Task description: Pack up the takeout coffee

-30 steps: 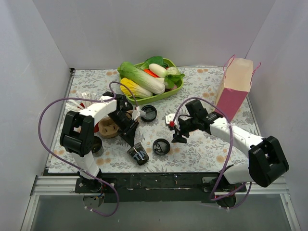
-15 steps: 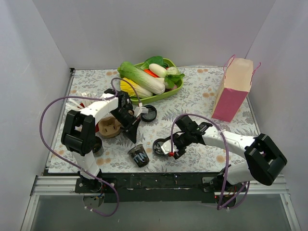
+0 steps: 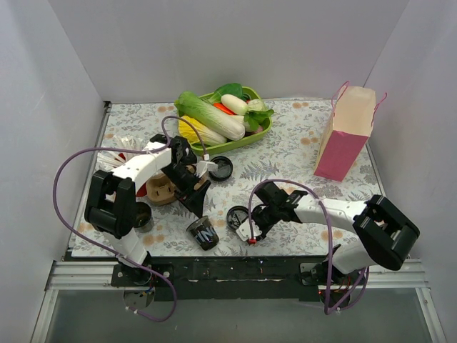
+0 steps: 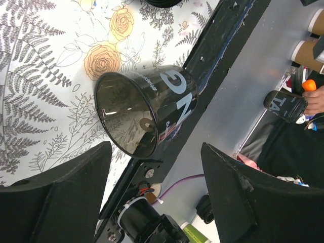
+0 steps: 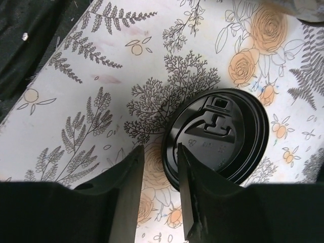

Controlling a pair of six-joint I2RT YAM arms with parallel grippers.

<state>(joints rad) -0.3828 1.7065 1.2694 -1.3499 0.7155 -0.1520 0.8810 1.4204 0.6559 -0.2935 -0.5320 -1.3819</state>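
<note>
The takeout coffee cup (image 3: pixel 204 234) is a dark, see-through cup with no lid on, near the table's front edge. In the left wrist view the cup (image 4: pixel 147 114) shows its open mouth and white lettering. My left gripper (image 3: pixel 200 209) (image 4: pixel 157 150) hangs just short of it, open, with nothing between the fingers. A round black lid (image 3: pixel 236 217) (image 5: pixel 218 135) lies flat to the cup's right. My right gripper (image 3: pixel 248 229) (image 5: pixel 159 149) is low at that lid. Its jaws are narrow but apart, the lid's near rim is in the gap, and table shows beside it.
A brown cardboard carrier (image 3: pixel 160 191) and white straws (image 3: pixel 118 151) sit behind my left arm. A second black lid (image 3: pixel 220 167) lies mid-table. A green tray (image 3: pixel 265 129) of vegetables stands at the back, a pink paper bag (image 3: pixel 345 136) at the right. The black front rail (image 4: pixel 223 45) runs beside the cup.
My right gripper has swung from mid-table down and left to the lid, and its jaws have narrowed. My left gripper drew back from the cup, came back toward it and opened.
</note>
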